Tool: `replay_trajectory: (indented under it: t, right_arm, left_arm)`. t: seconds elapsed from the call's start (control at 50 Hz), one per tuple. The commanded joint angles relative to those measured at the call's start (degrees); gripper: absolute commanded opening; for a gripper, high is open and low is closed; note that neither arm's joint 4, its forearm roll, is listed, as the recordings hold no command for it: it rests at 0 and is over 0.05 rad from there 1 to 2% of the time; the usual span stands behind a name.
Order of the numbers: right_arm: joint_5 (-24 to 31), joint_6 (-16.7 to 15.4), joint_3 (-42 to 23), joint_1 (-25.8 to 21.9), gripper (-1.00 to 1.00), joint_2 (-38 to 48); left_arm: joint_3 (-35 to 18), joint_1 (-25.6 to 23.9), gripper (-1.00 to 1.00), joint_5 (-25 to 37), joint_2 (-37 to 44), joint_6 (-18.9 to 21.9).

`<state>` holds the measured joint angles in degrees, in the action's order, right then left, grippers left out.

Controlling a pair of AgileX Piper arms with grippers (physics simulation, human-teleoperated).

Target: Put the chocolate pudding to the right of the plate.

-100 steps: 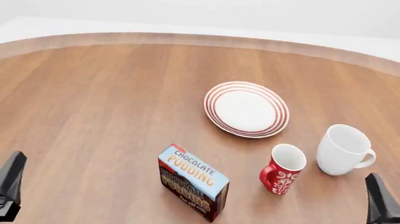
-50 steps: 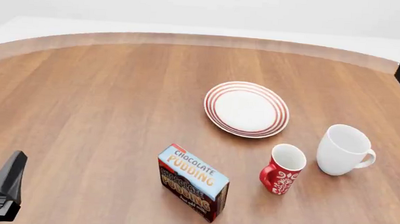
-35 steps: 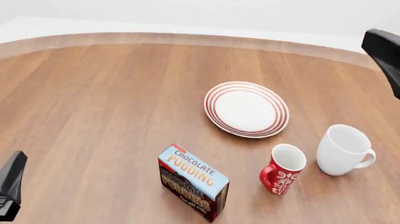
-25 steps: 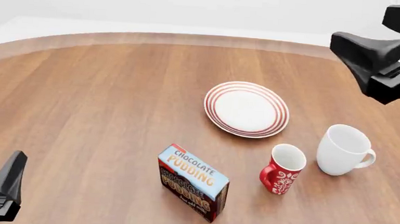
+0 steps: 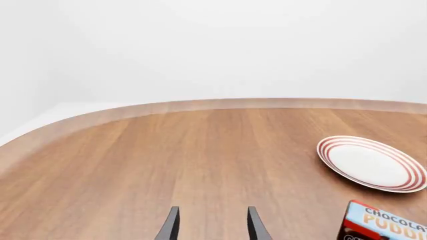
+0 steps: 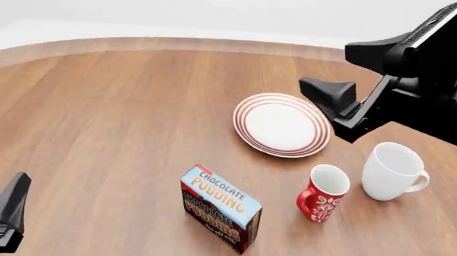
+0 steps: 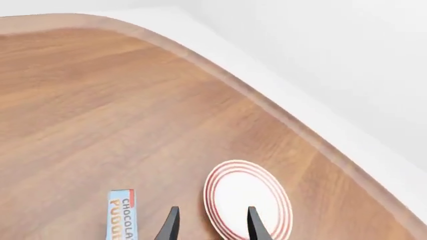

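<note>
The chocolate pudding [image 6: 219, 208] is a box with a light-blue top and brown sides, standing near the table's front, left of the red mug. It shows in the left wrist view [image 5: 387, 225] and the right wrist view [image 7: 121, 215]. The plate [image 6: 281, 125], white with red rings, lies behind it; it also shows in both wrist views [image 5: 370, 163] [image 7: 248, 197]. My right gripper [image 6: 322, 91] is open and empty, in the air above the plate's right edge; its fingers [image 7: 171, 225] stand apart. My left gripper [image 6: 7, 205] is open and empty at the front left corner, its fingers [image 5: 172, 226] apart.
A red patterned mug [image 6: 324, 192] stands in front of the plate's right side, and a white mug [image 6: 394, 171] stands right of it. The table's curved far edge [image 6: 217, 44] runs across the back. The right arm [image 6: 430, 87] crosses above the table's right side.
</note>
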<state>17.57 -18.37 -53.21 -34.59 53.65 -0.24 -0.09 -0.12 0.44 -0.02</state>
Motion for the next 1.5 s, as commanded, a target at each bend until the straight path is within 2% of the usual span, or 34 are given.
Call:
replay_trajectory:
  t: [0.02,0.36,0.7,0.86,1.14,1.5]
  right_arm:
    - [-1.35,0.37,1.73,-3.59,1.0,2.04]
    - [-8.49,3.43,4.11,-6.77,1.0,10.26]
    - [-10.05,5.7,7.67,-11.25,1.0,10.91]
    - [-12.56,8.68,11.41,-13.62,1.0,10.73]
    - [-14.66,10.65,12.83,-14.68,1.0,11.49]
    - [-16.16,11.53,12.75,-14.42,1.0,13.58]
  left_arm:
    - [0.0,0.0,1.0,0.0,-0.01,0.0]
    - [0.0,0.01,1.0,0.0,-0.01,0.01]
    - [0.0,0.0,1.0,0.0,-0.01,0.01]
    - [0.0,0.0,1.0,0.0,0.01,0.0]
    - [0.0,0.0,1.0,0.0,0.0,0.0]
    - [0.0,-0.01,1.0,0.0,0.0,0.0]
